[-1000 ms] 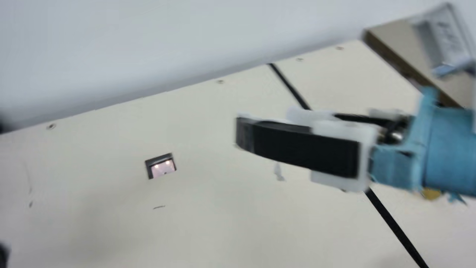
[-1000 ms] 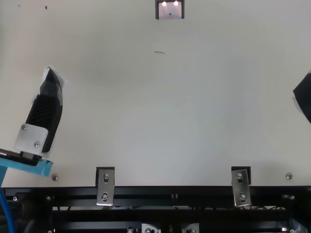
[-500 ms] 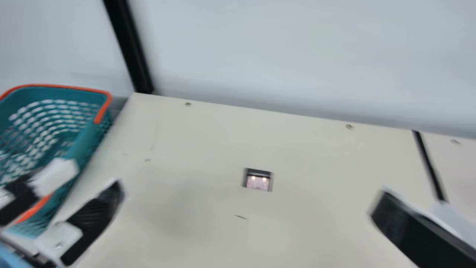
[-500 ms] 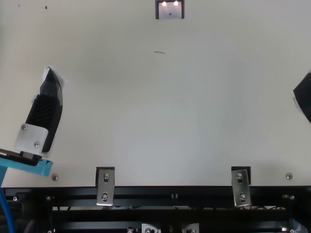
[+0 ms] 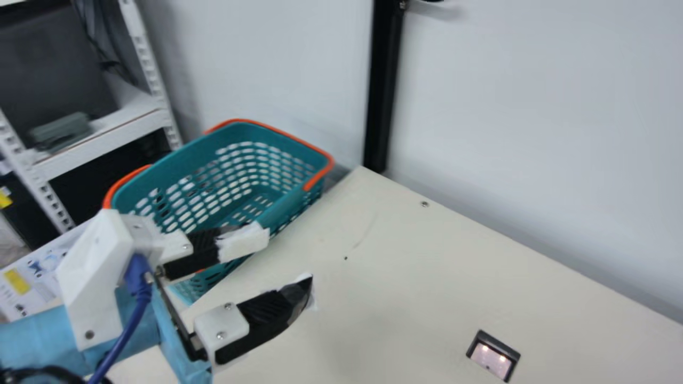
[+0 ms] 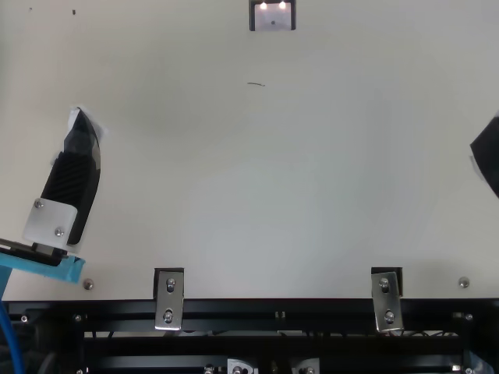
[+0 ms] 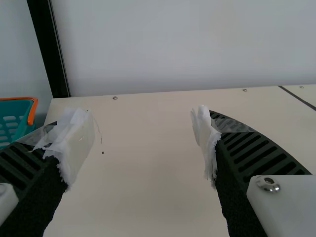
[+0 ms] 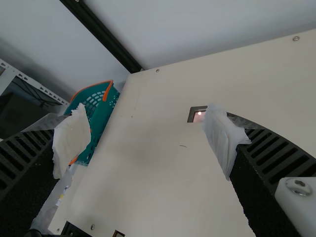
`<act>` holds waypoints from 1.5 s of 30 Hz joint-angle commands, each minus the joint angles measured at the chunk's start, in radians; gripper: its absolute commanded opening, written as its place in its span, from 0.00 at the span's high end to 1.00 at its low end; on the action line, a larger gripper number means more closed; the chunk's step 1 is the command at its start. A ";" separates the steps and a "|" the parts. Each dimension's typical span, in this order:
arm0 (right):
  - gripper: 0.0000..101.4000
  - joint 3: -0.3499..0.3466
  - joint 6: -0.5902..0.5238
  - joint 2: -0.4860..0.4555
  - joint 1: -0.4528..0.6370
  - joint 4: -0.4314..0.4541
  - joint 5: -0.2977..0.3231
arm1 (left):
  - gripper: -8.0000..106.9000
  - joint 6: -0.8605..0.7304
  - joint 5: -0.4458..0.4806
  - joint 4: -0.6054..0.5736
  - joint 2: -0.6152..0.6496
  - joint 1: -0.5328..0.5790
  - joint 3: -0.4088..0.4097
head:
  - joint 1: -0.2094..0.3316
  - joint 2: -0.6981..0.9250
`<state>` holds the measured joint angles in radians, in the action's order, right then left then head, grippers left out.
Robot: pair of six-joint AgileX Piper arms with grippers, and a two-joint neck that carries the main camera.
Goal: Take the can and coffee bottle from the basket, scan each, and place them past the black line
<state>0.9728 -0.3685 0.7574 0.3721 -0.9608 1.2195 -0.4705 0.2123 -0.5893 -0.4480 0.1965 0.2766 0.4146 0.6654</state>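
- Main view: pale wall (image 5: 533, 133), black post (image 5: 381, 90) and white metal shelf (image 5: 106, 136) behind cream table (image 5: 416, 277). Teal basket (image 5: 288, 202) with orange handles stands beside the table's far left corner. Left gripper (image 5: 286, 260) spread, pinching nothing, partly in front of basket; its arm would likely need to lift over the rim. Lit scanner (image 5: 492, 356) set in tabletop. Can and coffee bottle: location can't be told, part of basket interior hidden.
- Left wrist view: fingers wide apart, bare table between. Black line (image 7: 296, 98) crosses the table well apart from basket.
- Right wrist view: right gripper (image 8: 148, 133) also spread, nothing held; scanner just past one fingertip, basket behind the other.
- Top view: two metal brackets (image 6: 168, 300) (image 6: 386, 300) at near edge, clear of scanner. Progress: no scan or placement confirmed; if none done, picking, scanning and placing both remain.
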 commanded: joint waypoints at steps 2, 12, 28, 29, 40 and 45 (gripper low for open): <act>0.00 0.000 0.000 0.000 0.000 0.000 0.000 | 0.15 0.000 0.000 0.000 0.000 0.000 0.000 | 0.018 0.016; 0.00 0.000 0.000 0.000 0.000 0.000 0.000 | 0.15 0.000 0.000 0.000 0.000 0.000 0.000 | 0.018 0.016; 0.00 0.000 0.000 0.000 0.000 0.000 0.000 | 0.15 0.160 0.010 0.076 -0.190 -0.039 0.224 | 0.018 0.016; 0.00 0.000 0.000 0.000 0.000 0.000 0.000 | 0.15 0.174 0.022 0.084 -0.220 -0.058 0.261 | 0.018 0.016; 0.00 0.000 0.000 0.000 0.000 0.000 0.000 | 0.15 0.092 0.272 0.006 -0.609 -0.340 0.721 | 0.018 0.016; 0.00 0.000 0.000 0.000 0.000 0.000 0.000 | 0.15 -0.104 0.469 -0.118 -0.830 -0.557 0.935 | 0.018 0.016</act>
<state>0.9728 -0.3685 0.7574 0.3721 -0.9608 1.2195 -0.4686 0.5643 -0.6512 -1.1332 -0.2319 1.0525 0.4146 0.6654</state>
